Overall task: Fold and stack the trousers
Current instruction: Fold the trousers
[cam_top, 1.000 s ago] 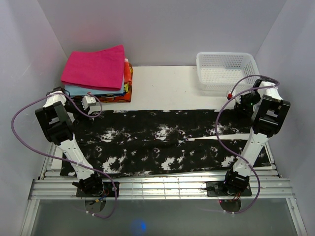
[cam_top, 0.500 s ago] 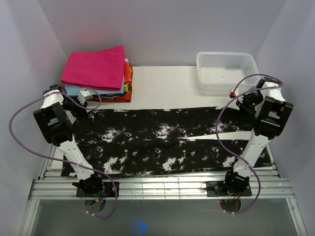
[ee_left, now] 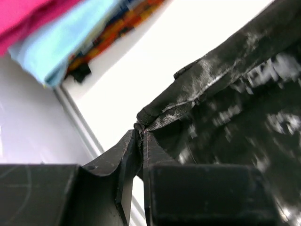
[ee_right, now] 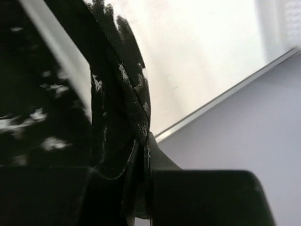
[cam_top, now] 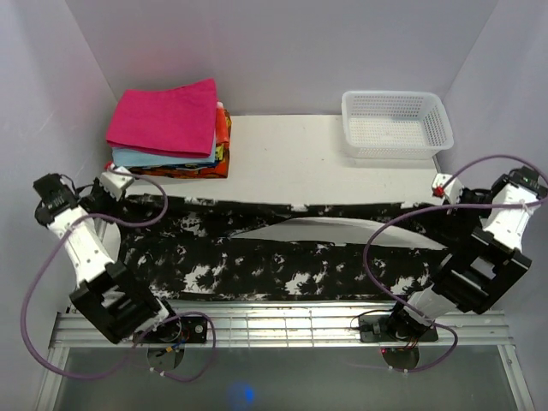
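The black trousers with white blotches [cam_top: 274,257] lie spread across the table, their far edge lifted and stretched into a taut band between both arms. My left gripper [cam_top: 114,190] is shut on the far left corner of the trousers [ee_left: 188,101]; the cloth is pinched between the jaws in the left wrist view. My right gripper [cam_top: 437,199] is shut on the far right corner of the trousers [ee_right: 120,89], with cloth clamped between its fingers. A white gap of table [cam_top: 308,229] shows under the lifted leg.
A stack of folded clothes [cam_top: 167,128] with a pink piece on top stands at the back left, also in the left wrist view [ee_left: 61,42]. A white mesh basket [cam_top: 396,124] stands at the back right. The table's right edge and wall [ee_right: 235,94] are close to my right gripper.
Both arms have swung outward and risen, pulling the far edge of the trousers up and toward the front. The upper leg has lifted off the table and a white gap has opened.
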You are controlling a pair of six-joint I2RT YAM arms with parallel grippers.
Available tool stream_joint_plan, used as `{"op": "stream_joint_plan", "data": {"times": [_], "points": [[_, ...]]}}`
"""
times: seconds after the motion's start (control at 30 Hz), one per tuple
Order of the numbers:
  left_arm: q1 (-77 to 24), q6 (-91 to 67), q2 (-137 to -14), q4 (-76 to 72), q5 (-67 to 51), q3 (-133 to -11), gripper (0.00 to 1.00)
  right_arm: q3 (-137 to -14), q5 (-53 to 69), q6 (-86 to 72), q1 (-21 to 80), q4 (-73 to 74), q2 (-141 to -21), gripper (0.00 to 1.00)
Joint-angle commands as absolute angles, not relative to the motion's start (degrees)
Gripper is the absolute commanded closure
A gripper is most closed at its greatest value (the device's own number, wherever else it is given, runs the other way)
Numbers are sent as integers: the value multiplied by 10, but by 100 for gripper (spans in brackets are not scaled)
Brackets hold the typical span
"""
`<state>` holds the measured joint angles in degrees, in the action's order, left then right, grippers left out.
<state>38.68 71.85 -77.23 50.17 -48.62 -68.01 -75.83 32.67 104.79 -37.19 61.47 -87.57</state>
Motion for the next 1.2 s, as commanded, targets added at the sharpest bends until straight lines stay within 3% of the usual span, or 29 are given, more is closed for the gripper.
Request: {"op": "stream_joint_plan", "data": {"times": [0.0,0.2,0.43,0.6,0.73,0.9,1.17], "points": [[441,860,-683,567,-493,-596,100,-676,290,1218,-444,665,-829,92],[464,984,-601,602,-341,-387,100,-516,186,1295,-509,639,-794,92],[464,888,-772,523,-262,-359,100,-440,133,1260,-503,495,-839,92],[462,724,-941,475,-265,-490,100,-459,148,1149,-446,422,-885,92],[449,614,-1008,433,-279,-590,100,-520,167,1062,-392,403,-922,92],[425,552,-1055,452,-308,-713,100,-609,196,1010,-345,438,-948,92],[425,552,-1055,553,-390,-877,100,-712,228,1007,-351,518,-937,92]]}}
